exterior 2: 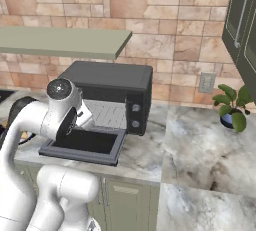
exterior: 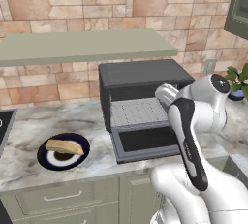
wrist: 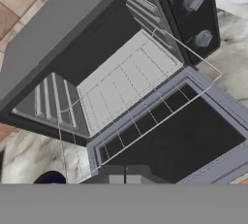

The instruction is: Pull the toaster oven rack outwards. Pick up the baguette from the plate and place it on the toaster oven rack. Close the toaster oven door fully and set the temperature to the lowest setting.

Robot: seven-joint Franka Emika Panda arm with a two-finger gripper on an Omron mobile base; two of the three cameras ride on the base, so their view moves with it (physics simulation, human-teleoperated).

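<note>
The two-finger gripper (wrist: 125,173) is pinched shut on nothing, hovering over the dropped-open dark glass toaster oven door (wrist: 179,140). The light-grey wire rack (wrist: 140,102) looks pulled out over it. Next target, I'd guess: the golden-tan baguette (exterior: 64,146) on the round navy plate (exterior: 81,140), well off to the gripper's left on the marble bench (exterior: 29,121), long axis roughly left-right.

Kitchen: marble counter (exterior: 29,126), tiled wall (exterior: 48,5), toaster oven (exterior: 140,80).

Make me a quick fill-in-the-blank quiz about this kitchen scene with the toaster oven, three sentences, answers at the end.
1. The toaster oven door hangs ____, lying flat over the counter.
2. The baguette lies on the ____.
3. The toaster oven rack sticks out over the door, and the gripper fingers are ____.

Missing words: open; plate; shut
</note>
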